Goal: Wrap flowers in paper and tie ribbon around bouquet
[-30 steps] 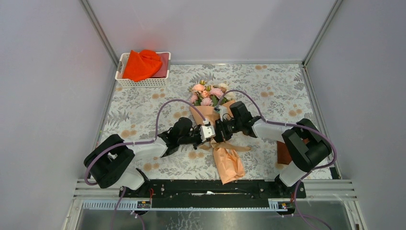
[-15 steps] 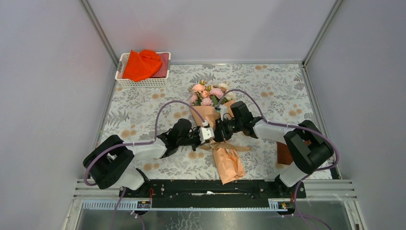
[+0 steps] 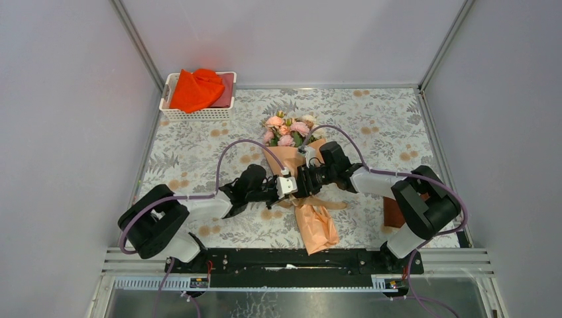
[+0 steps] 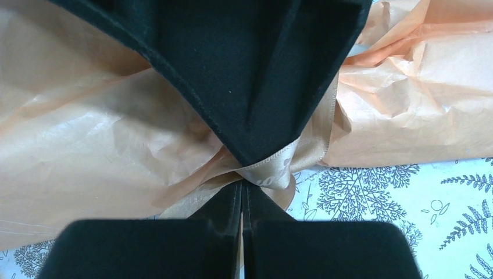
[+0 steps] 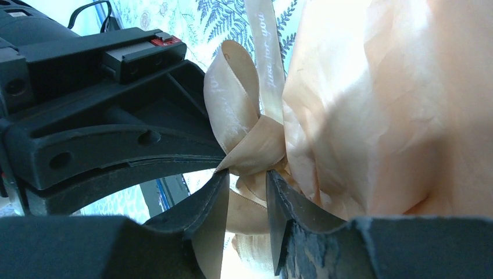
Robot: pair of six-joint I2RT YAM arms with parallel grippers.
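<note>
1. Bench (image 3: 199,146) carries the bouquet (image 3: 315,224) lying flat, its long axis running from the near edge away to the flowers (image 3: 286,130) at the far end
2. Both arms meet at its narrow waist, the left hand (image 4: 241,192) from the left, the right hand (image 5: 247,189) from the right, equally near
3. Knot of the ribbon (image 5: 256,148) sits at their tips: the left hand pinches a strand, the right hand's jaws stand parted around the knot, so a sideways pull across the axis looks next

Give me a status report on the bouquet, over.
Left gripper shut on ribbon. Right gripper open, ribbon between its jaws. Bouquet wrapped, lying on mat. Nothing blocking.
</note>
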